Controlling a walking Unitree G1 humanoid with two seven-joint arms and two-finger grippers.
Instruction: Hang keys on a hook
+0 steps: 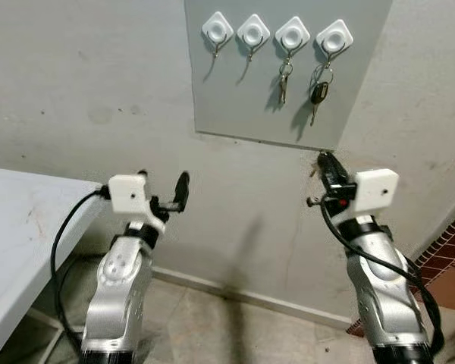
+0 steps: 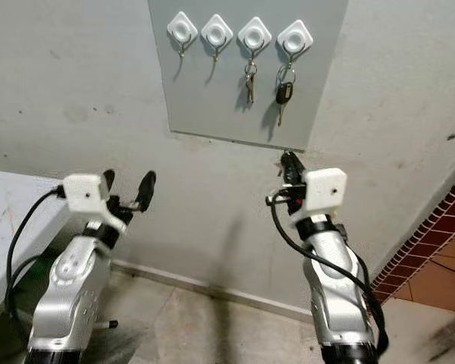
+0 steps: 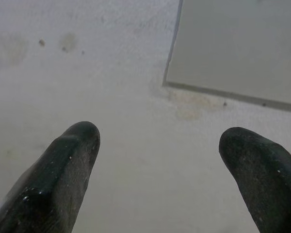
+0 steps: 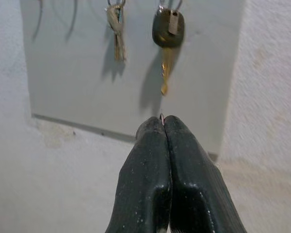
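Right gripper [image 1: 324, 161] closed, holding a key, just below board's [image 1: 235, 114] lower edge, left gripper [image 1: 163, 189] open, clear of wall

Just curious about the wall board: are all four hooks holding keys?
No, the two right-hand hooks carry keys; the two left-hand hooks hang bare.

Matt grey board [image 1: 235, 98]; glossy white plastic hooks [image 1: 292, 33]; metal keys [image 4: 116, 34]; rough plaster wall [image 1: 76, 83]; matt black rubbery pincer fingers [image 3: 63, 170].
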